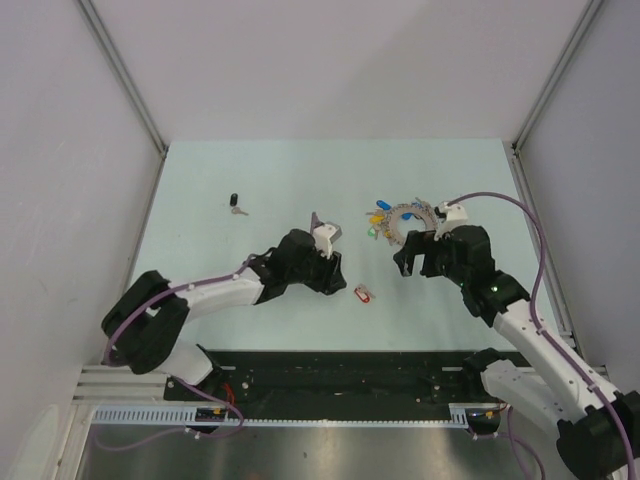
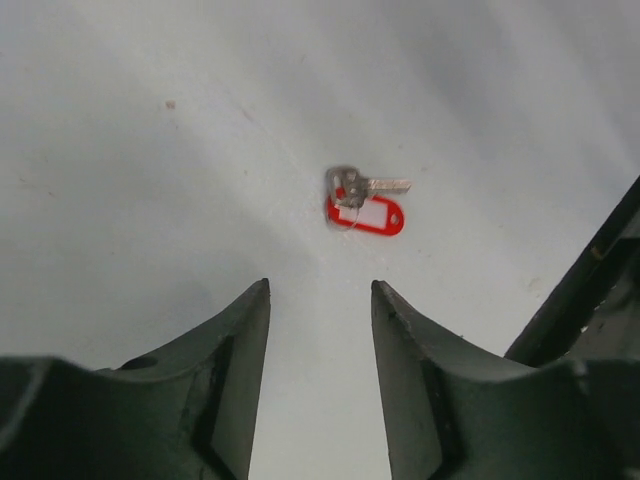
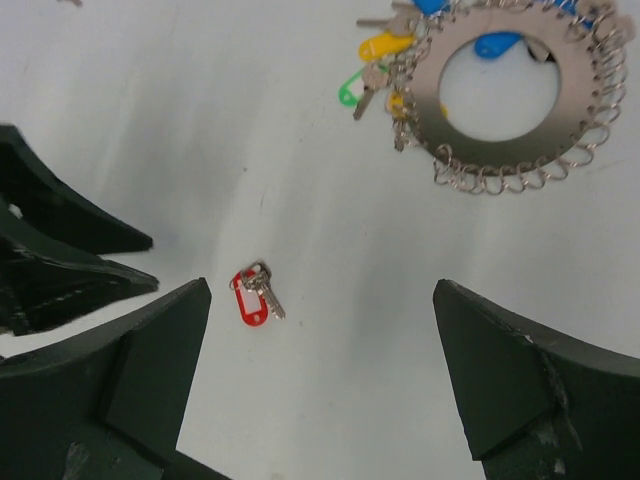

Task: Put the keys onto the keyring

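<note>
1. The loose red-tagged key (image 2: pixel 365 205) is seen lying flat on the tabletop (image 1: pixel 200 180), close to the near edge and roughly midway between the left and right edges. Its silver blade is laid alongside the red tag.
2. The keyring (image 3: pixel 515 95), a flat silver ring fringed all round with small wire loops, is laid farther from the near edge and to the right of the loose key, well apart from it.
3. The tagged keys (image 3: pixel 385 45), with yellow, blue and green tags, are bunched on the ring's left and far side.
4. The left gripper (image 2: pixel 321 290) is held low just left of the red-tagged key. Its jaws are parted with nothing between them, and the key is left untouched beyond the fingertips.
5. The right gripper (image 3: pixel 322 290) is held above the tabletop just on the near side of the keyring. Its jaws are spread wide and nothing is grasped.
6. A black-headed key (image 1: pixel 235 203) is seen alone in the left half of the tabletop, well apart from everything else.
</note>
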Controlling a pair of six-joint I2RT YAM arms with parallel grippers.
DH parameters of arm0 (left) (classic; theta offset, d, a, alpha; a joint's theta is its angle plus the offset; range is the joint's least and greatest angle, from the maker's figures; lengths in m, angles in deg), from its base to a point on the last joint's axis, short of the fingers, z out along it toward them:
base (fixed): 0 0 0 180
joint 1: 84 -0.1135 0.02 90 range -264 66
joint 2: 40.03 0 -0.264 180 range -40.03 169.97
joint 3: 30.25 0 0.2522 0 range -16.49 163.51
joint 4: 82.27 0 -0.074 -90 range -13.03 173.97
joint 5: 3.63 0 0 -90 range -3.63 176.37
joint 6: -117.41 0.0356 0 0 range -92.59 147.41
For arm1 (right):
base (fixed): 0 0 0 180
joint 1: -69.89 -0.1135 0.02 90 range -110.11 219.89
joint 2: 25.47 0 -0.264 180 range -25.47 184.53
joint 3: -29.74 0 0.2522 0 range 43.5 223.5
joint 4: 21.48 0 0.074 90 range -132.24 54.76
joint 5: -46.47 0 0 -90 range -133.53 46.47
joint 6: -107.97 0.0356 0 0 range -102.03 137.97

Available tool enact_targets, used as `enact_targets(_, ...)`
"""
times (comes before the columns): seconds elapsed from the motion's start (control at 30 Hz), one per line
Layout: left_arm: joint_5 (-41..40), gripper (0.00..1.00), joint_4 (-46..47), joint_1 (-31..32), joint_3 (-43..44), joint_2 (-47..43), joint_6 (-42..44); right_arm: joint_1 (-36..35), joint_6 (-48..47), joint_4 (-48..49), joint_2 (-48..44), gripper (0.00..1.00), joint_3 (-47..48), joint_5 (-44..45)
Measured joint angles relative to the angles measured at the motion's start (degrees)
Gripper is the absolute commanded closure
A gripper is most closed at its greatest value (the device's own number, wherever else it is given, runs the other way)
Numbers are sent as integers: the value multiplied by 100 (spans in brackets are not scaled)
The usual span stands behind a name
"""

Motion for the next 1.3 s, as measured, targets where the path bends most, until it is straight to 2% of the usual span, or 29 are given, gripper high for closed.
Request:
enact_targets(0.07,-155,38,-24,-2,-11,-310,-39,0,28,-103,334,0,114,-79)
enact_targets(0.17,-402,32,-125,-28,-7,-793,-28,-7,76,-273,831,2,295,-190)
enact_targets(0.27,-603,32,-363,-44,76,-1093,85,-57,142,-380,1272,5,417,-216)
enact_targets(0.4,-708,34,-553,-37,181,-1054,216,-160,317,-551,1683,8,461,-107)
enact_targets(0.6,-811,44,-863,280,557,-339,369,-22,535,-671,1766,10,476,50)
enact_targets(0.93,-1099,72,-1545,1102,2094,1134,748,328,673,-942,1875,10,492,385)
enact_targets(1.13,-1193,78,-1945,1274,2507,1709,859,345,669,-962,1873,10,492,470)
enact_targets(1.3,-1408,78,-2297,1274,2717,2011,922,365,649,-966,1840,10,492,492)
